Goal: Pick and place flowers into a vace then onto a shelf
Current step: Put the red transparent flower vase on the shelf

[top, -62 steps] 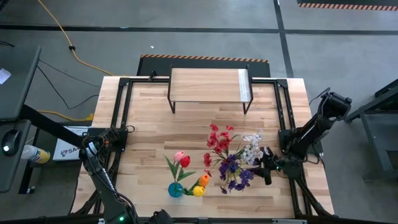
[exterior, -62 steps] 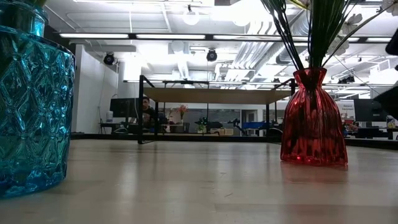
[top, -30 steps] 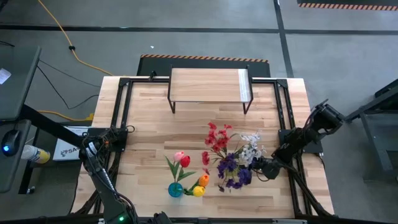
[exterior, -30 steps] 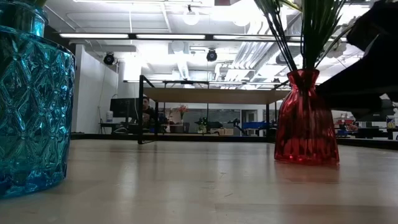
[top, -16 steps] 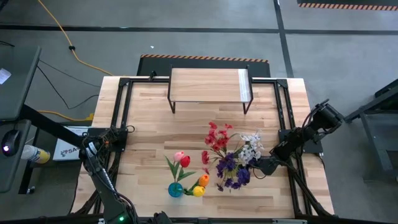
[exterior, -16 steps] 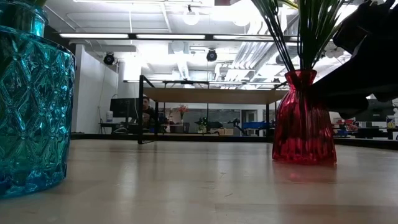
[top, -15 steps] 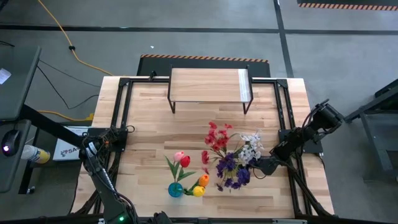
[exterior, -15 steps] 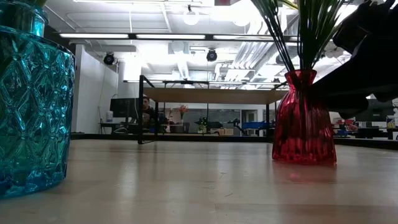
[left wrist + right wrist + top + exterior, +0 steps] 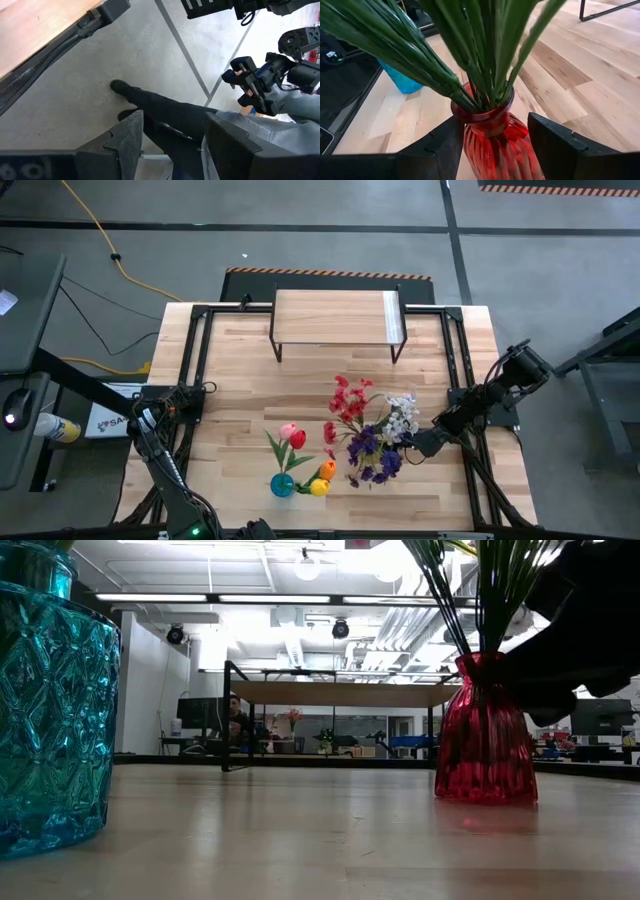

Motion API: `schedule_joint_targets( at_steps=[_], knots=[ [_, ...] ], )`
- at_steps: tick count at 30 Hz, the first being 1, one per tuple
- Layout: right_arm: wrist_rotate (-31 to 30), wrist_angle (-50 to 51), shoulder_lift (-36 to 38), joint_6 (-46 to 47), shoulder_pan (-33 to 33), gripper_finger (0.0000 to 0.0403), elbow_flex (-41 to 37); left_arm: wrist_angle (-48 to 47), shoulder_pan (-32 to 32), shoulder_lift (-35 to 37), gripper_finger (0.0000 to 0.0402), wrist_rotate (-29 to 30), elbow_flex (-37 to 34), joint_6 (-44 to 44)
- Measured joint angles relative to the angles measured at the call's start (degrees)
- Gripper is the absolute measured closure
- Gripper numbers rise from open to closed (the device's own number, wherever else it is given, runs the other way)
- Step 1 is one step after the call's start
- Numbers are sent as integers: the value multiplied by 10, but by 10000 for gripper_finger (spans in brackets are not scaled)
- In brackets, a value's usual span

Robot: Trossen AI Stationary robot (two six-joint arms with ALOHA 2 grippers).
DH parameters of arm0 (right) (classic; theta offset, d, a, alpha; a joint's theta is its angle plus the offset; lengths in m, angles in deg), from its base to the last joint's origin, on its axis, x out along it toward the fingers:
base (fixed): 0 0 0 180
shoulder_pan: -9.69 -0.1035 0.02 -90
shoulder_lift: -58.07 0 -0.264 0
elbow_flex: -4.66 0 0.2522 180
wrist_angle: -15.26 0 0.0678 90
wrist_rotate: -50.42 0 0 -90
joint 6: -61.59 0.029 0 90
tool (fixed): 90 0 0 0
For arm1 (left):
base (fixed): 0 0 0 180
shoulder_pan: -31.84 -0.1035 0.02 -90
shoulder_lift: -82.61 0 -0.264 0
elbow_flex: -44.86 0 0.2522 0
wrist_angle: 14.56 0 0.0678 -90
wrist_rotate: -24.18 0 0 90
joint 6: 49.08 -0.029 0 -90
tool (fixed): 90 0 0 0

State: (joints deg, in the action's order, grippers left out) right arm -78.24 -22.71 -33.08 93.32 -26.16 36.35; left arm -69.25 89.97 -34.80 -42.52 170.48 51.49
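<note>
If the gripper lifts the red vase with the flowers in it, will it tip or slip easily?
The red vase looks like ribbed glass, so probably slippery and breakable. Its narrow neck sits between the right gripper fingers, which may help hold it. The tall flowers spread wide above it, so it is likely top-heavy and could tip.

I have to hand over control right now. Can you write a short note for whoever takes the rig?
Right gripper: fingers either side of the red vase; not clearly clamped.
Left gripper: open, empty, parked off the table's front edge.
Red vase, with the sprigs in it, stands on the table right of centre. Blue vase with tulips stands near the front edge.
Shelf at the back holds nothing.
Done: flowers in vases. Left: both vases onto the shelf.
</note>
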Motion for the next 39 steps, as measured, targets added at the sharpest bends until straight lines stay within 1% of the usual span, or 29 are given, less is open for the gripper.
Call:
schedule_joint_targets(
  at_steps=[8,16,24,31,35,39],
  knots=[
    [21,-5,0,-21,22,194,0,0,0,0,163,0,0,0],
    [22,-5,0,-23,22,194,0,-9,0,0,163,0,0,0],
    [26,-30,0,-62,21,194,0,-15,0,0,163,0,0,0],
    [29,-27,0,-63,22,194,0,-17,0,0,163,0,0,0],
    [25,-38,-18,-63,22,194,2,-22,0,0,163,0,0,0],
    [23,-39,-49,-75,25,194,30,-21,0,0,163,1,0,2]
  ],
)
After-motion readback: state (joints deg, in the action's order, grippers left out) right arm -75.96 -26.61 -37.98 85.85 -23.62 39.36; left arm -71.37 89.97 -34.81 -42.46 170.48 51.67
